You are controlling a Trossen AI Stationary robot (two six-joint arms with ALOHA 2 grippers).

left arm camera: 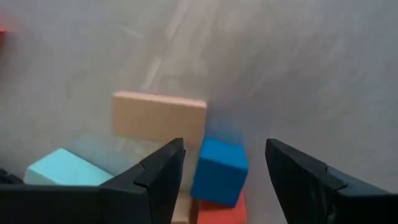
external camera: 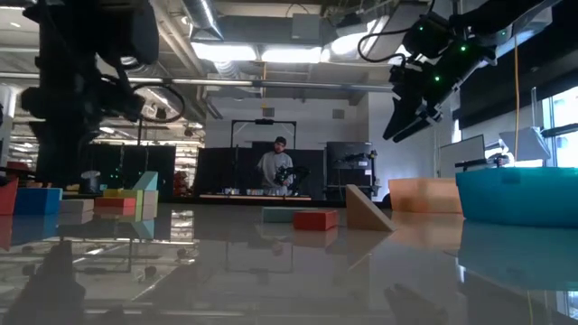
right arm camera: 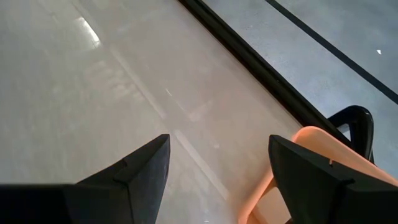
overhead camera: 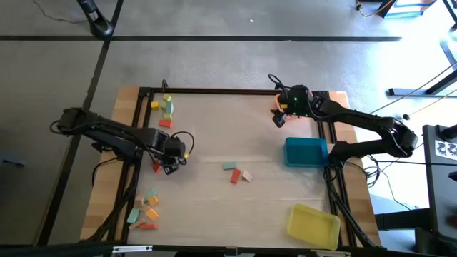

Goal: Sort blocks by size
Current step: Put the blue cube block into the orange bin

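Blocks (overhead camera: 238, 173) scattered mid-desk, more along left edge; light, rigid, smooth wood, best pinched across flat faces; left hand (left arm camera: 224, 180) spread over blue cube (left arm camera: 219, 170); right hand (overhead camera: 280, 118) spread, empty, near far right corner.

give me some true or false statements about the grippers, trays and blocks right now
1. The left gripper is open above a blue block. True.
2. The right gripper holds a red block. False: it is open and empty, near the orange tray.
3. The blue tray lies on the right side of the table. True.
4. The yellow tray is full of blocks. False: no blocks show in it.
5. A few blocks lie near the table's middle. True.
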